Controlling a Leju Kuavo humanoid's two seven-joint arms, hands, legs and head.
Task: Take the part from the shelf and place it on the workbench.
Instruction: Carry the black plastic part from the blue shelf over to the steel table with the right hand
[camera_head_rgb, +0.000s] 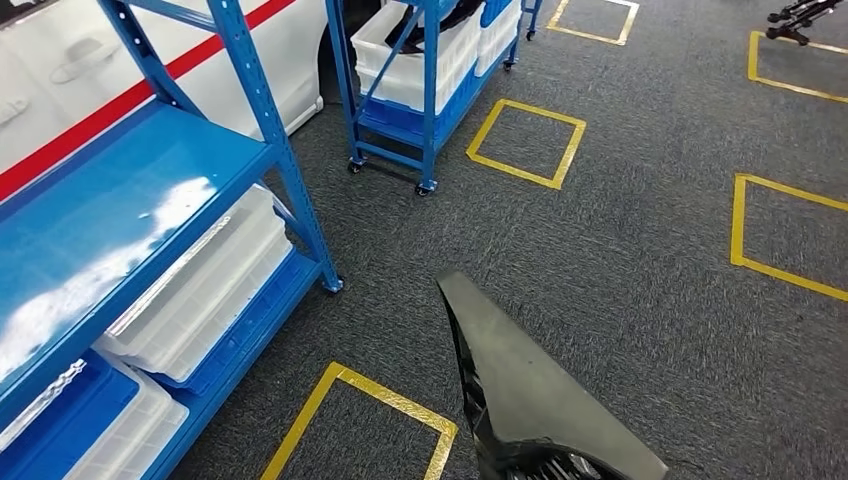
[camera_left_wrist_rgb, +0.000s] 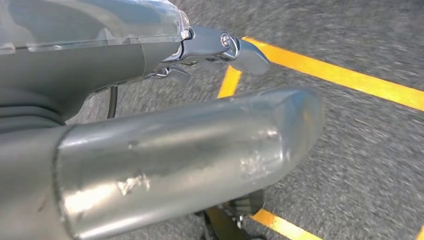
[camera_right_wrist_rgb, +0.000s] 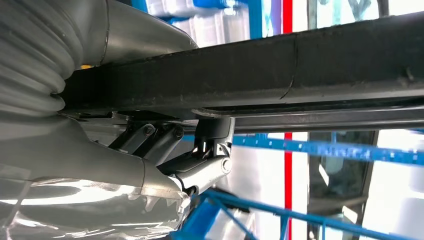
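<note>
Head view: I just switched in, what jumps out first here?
A long dark part juts up from the bottom edge over the grey carpet, just right of a yellow tape square. To the left stands a blue shelf with white bins on its lower levels. In the right wrist view, the right hand grips that part from beneath.

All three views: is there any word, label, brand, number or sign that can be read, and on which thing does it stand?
No readable text in any view.
Long dark grey plastic part: no print visible.
Blue metal shelf rack and its translucent white plastic bins: no labels visible.
Yellow tape squares on the grey carpet floor: plain outlines, no characters.
White panel with a red stripe: no lettering.
</note>
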